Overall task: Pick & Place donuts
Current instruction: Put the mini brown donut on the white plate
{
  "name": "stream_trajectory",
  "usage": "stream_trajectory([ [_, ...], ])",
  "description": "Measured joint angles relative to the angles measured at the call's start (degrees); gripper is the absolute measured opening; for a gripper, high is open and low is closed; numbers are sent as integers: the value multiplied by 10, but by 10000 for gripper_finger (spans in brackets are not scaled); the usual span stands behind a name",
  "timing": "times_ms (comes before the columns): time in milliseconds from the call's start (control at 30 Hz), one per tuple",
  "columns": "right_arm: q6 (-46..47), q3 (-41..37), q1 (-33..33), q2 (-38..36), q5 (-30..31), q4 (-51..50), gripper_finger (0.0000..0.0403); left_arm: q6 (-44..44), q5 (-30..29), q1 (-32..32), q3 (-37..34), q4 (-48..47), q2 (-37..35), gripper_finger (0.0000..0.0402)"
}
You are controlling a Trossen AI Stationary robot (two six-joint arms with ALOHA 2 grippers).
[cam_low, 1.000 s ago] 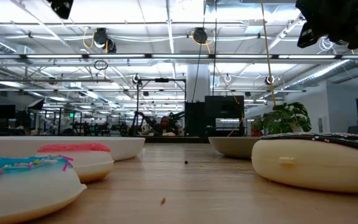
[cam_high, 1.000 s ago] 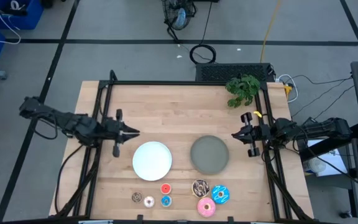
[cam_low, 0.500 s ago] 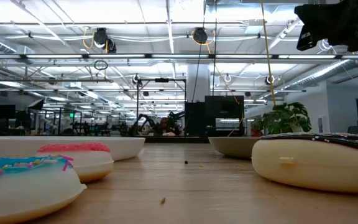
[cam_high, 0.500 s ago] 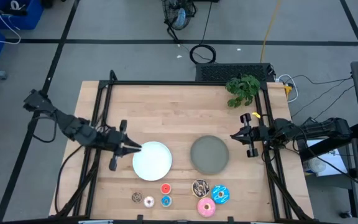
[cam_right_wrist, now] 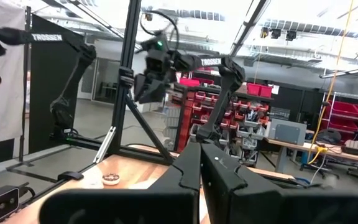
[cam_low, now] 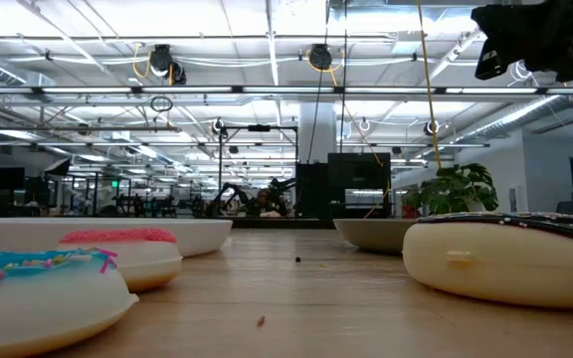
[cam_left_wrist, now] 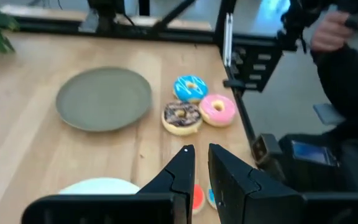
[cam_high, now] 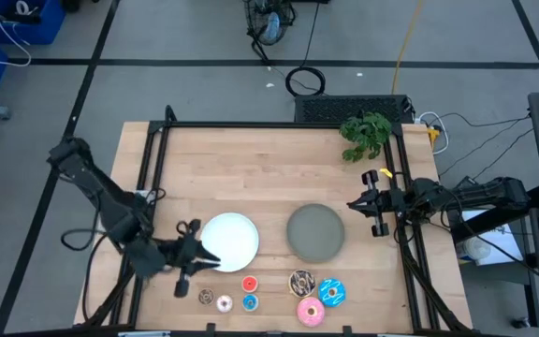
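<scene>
seven toy donuts (cam_high: 251, 284) look light, rigid; pinch one across its ring. left gripper (cam_high: 215, 260) nearly closed, empty; right gripper (cam_high: 353, 203) clenched, empty.

You see a pale wood table (cam_high: 251, 164) with 2 plates: 1 white (cam_high: 229, 241), 1 grey-green (cam_high: 315, 232). Of the 7 donuts, the 4 small ones are brown (cam_high: 205, 297), white (cam_high: 224, 302), red (cam_high: 249, 284) and blue (cam_high: 249, 301). The 3 wide ones are dark chocolate with pale sprinkles (cam_high: 301, 281), blue with white lines (cam_high: 331, 293), and plain pink (cam_high: 311, 312). Both arms are black, and a green plant (cam_high: 367, 133) sits at the table's far right corner.
</scene>
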Motion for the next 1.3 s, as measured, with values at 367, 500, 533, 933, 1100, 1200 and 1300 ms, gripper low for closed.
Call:
stream_trajectory([
  [367,0,0,0,0,0,9,0,-189,38,-2,319,-415,163,51],
  [500,0,0,0,0,0,5,0,-221,126,5,347,-434,207,51],
  [533,0,0,0,0,0,5,0,-224,147,6,349,-434,217,51],
  [933,0,0,0,0,0,5,0,-173,311,1,349,-468,366,51],
  [1100,0,0,0,0,0,5,0,-138,342,3,349,-473,391,51],
  [1200,0,0,0,0,1,5,0,-111,319,3,349,-472,394,51],
  [1300,0,0,0,0,1,5,0,-103,292,4,349,-485,394,51],
])
